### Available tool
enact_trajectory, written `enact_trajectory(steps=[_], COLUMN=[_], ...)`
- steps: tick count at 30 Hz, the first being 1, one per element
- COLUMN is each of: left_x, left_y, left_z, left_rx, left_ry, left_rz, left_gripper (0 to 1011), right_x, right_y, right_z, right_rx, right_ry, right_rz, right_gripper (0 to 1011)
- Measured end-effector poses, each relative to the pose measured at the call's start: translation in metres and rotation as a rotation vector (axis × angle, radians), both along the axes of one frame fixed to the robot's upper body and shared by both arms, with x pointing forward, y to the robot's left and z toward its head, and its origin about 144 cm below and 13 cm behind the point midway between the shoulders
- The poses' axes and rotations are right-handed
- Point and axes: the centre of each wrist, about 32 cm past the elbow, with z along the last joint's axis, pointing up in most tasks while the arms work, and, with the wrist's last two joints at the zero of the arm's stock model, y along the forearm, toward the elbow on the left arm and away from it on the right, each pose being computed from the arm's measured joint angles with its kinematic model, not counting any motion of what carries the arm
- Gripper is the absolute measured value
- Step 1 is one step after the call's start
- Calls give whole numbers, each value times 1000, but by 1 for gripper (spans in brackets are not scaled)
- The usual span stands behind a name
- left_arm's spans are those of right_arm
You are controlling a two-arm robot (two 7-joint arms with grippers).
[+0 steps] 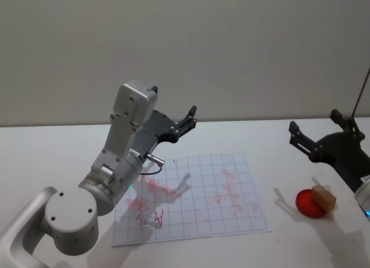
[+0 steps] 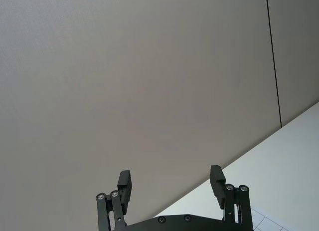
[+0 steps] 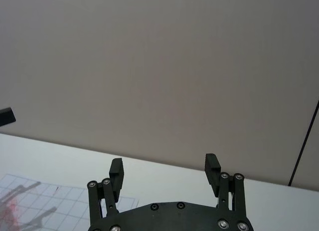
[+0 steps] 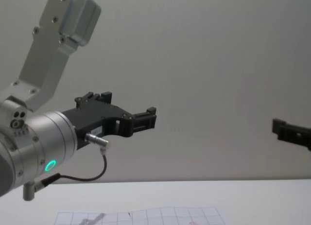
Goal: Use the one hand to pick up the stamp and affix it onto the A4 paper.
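Right gripper (image 1: 314,123) held spread, empty, raised near stamp (image 1: 324,197) for pick; left gripper (image 1: 184,124) spread, empty, parked over paper (image 1: 231,181).

No readable text, labels or numbers; pink marks (image 1: 229,194) on A4 paper (image 1: 199,220) illegible.
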Motion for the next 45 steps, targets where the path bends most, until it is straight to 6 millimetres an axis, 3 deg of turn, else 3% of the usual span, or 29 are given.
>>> enact_trajectory(steps=[24, 45], left_x=[0, 0], left_y=[0, 0], left_z=[0, 0], left_rx=[0, 0], left_ry=[0, 0], left_rz=[0, 0], left_gripper=[1001, 1001], right_x=[-35, -20], right_y=[-52, -56], right_z=[-18, -32], right_rx=[-66, -159], right_ry=[270, 419], right_rz=[-27, 37], right_gripper=[1001, 1001])
